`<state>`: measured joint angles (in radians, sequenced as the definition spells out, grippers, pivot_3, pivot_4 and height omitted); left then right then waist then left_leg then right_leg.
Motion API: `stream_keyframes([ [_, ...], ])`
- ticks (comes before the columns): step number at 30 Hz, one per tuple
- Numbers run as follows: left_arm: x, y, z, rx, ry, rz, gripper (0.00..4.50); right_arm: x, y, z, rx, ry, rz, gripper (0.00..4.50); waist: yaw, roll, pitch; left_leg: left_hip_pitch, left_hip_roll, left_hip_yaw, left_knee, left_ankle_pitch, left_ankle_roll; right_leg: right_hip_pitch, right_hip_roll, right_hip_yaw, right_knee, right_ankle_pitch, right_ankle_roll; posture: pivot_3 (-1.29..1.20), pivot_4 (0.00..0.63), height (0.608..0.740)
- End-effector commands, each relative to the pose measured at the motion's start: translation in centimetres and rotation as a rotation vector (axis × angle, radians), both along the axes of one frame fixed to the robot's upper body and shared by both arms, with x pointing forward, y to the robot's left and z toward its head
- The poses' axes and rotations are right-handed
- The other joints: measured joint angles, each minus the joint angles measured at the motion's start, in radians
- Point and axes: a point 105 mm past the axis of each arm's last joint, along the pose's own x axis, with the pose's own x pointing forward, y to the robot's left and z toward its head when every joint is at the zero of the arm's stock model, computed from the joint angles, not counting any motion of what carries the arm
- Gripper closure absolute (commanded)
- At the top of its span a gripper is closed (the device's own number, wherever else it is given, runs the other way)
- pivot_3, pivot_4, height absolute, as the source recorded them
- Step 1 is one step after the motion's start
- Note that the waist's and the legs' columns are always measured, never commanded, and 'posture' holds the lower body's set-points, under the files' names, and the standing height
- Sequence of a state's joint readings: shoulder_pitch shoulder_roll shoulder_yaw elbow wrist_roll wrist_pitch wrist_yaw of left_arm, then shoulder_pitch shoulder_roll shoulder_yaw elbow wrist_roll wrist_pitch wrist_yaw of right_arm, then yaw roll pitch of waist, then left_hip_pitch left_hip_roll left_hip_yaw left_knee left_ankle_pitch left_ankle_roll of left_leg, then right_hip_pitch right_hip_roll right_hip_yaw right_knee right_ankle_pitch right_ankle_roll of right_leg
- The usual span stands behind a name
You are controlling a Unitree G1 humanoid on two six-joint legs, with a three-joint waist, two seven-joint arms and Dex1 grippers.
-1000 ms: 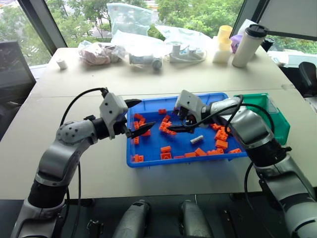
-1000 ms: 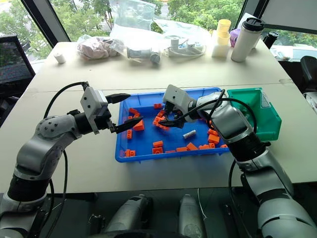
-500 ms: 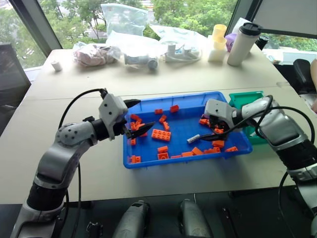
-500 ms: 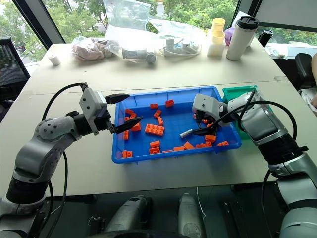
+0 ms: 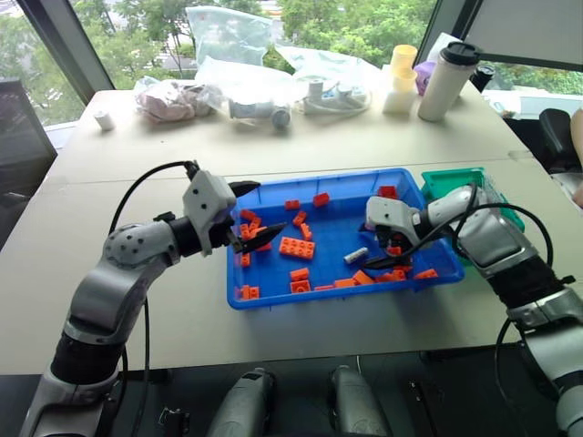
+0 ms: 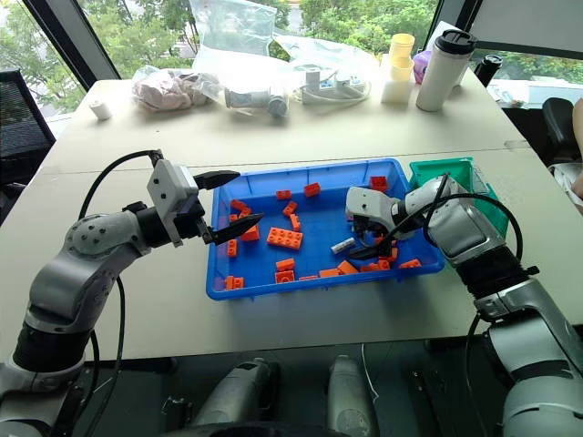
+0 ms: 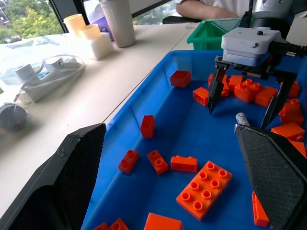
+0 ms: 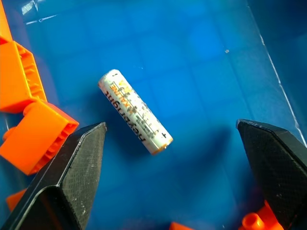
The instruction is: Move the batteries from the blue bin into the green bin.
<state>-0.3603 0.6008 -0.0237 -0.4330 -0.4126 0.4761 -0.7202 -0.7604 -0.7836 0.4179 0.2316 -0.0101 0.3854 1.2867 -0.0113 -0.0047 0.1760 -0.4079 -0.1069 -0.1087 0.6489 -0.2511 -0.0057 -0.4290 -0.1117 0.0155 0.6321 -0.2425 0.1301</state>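
One battery [image 8: 135,111], silver-grey with print, lies flat on the floor of the blue bin [image 5: 346,297] right of its middle, also seen as the battery [image 5: 356,256]. My right gripper [image 5: 383,255] points steeply down at it, open, with a finger on either side and nothing held; it shows head-on as the right gripper [image 7: 238,120]. The green bin [image 5: 453,180] stands against the blue bin's right end, behind my right forearm. My left gripper [image 5: 260,211] hovers level over the blue bin's left end, open and empty.
Several orange toy bricks [image 5: 291,247] lie scattered in the blue bin, some close to the battery. A tumbler [image 5: 450,82], yellow cups [image 5: 402,77] and plastic bags [image 5: 239,36] stand along the table's far side. A person's arm [image 7: 206,7] rests beyond the green bin.
My right gripper has swung from the bricks in the bin's middle toward its right end and tipped down over the battery, still open. The left arm has kept still. The camera shifted.
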Motion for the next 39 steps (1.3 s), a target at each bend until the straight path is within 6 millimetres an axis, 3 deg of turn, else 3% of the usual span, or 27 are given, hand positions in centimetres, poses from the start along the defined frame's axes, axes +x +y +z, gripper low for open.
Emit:
stream_keyframes([
  [1, -0.2, -0.2, 0.9, 0.001, -0.043, -0.008, 0.00, 0.5, 0.1, 0.4, -0.014, -0.021, 0.009, 0.27, 0.001, 0.000, 0.000, 0.000, 0.000, 0.000, 0.000, 0.000, 0.000, 0.000, 0.000, 0.000, 0.000, 0.000, 0.000, 0.00, 0.150, 0.740],
  [3, -0.3, -0.1, 0.9, 0.001, -0.043, -0.007, 0.00, 0.6, 0.1, 0.2, -0.020, -0.012, 0.010, 0.94, 0.001, 0.000, 0.000, 0.000, 0.000, 0.000, 0.000, 0.000, 0.000, 0.000, 0.000, 0.000, 0.000, 0.000, 0.000, 0.00, 0.150, 0.740],
  [9, -0.5, 0.1, 0.8, 0.004, -0.042, 0.001, 0.00, 0.6, -0.2, 0.7, -0.026, -0.023, 0.008, 4.11, 0.001, 0.000, 0.000, 0.000, 0.000, 0.000, 0.000, 0.000, 0.000, 0.000, 0.000, 0.000, 0.000, 0.000, 0.000, 0.00, 0.150, 0.740],
  [10, -0.5, 0.0, 0.8, 0.004, -0.042, 0.000, 0.00, 0.6, -0.1, 1.0, -0.015, -0.032, 0.005, 4.46, 0.001, 0.000, 0.000, 0.000, 0.000, 0.000, 0.000, 0.000, 0.000, 0.000, 0.000, 0.000, 0.000, 0.000, 0.000, 0.00, 0.150, 0.740],
  [14, -0.4, 0.0, 0.8, 0.002, -0.045, -0.001, 0.00, 1.1, 0.1, 4.9, 0.089, -0.138, -0.027, 4.46, 0.001, 0.000, 0.000, 0.000, 0.000, 0.000, 0.000, 0.000, 0.000, 0.000, 0.000, 0.000, 0.000, 0.000, 0.000, 0.00, 0.150, 0.740],
  [16, -0.5, 0.0, 0.8, 0.001, -0.043, -0.002, 0.00, 1.9, -0.8, 7.8, 0.166, -0.218, -0.116, 4.46, 0.001, 0.000, 0.000, 0.000, 0.000, 0.000, 0.000, 0.000, 0.000, 0.000, 0.000, 0.000, 0.000, 0.000, 0.000, 0.00, 0.150, 0.740],
  [19, -0.5, -0.1, 0.6, -0.004, -0.033, -0.011, 0.00, 2.9, -5.2, 12.4, 0.229, -0.382, -0.328, 4.46, 0.007, 0.000, 0.000, 0.000, -0.001, 0.000, 0.000, 0.000, 0.000, 0.000, 0.000, 0.000, 0.000, 0.000, 0.000, 0.00, 0.150, 0.740],
  [21, -0.5, -0.2, 0.6, -0.007, -0.027, -0.018, 0.00, 2.9, -7.8, 13.6, 0.237, -0.422, -0.436, 4.46, 0.019, 0.000, 0.000, 0.000, -0.001, 0.000, 0.000, 0.000, 0.000, 0.000, -0.001, 0.000, 0.000, 0.000, 0.000, 0.00, 0.150, 0.740],
  [27, -0.2, -0.5, 0.6, -0.010, -0.025, -0.040, 0.00, 1.5, -15.2, 12.9, 0.096, -0.457, -0.656, 4.46, 0.024, 0.000, 0.000, 0.000, -0.001, 0.001, 0.000, 0.000, 0.000, 0.001, -0.001, 0.000, -0.001, 0.000, 0.000, 0.00, 0.150, 0.740],
  [35, 0.1, -0.8, 0.4, 0.000, -0.023, -0.062, 0.00, 0.5, -16.8, 9.9, 0.039, -0.393, -0.693, 4.46, 0.004, 0.001, 0.000, 0.000, 0.000, 0.002, -0.001, 0.000, 0.000, 0.000, 0.000, 0.001, 0.000, 0.000, 0.000, 0.00, 0.150, 0.740],
  [39, 0.1, -0.8, 0.4, 0.014, -0.022, -0.071, 0.00, 0.3, -17.2, 9.5, 0.060, -0.387, -0.718, 2.49, 0.002, 0.001, 0.000, 0.000, 0.000, 0.002, 0.000, 0.000, 0.000, 0.000, -0.001, 0.001, 0.000, 0.000, 0.000, 0.00, 0.150, 0.740],
])
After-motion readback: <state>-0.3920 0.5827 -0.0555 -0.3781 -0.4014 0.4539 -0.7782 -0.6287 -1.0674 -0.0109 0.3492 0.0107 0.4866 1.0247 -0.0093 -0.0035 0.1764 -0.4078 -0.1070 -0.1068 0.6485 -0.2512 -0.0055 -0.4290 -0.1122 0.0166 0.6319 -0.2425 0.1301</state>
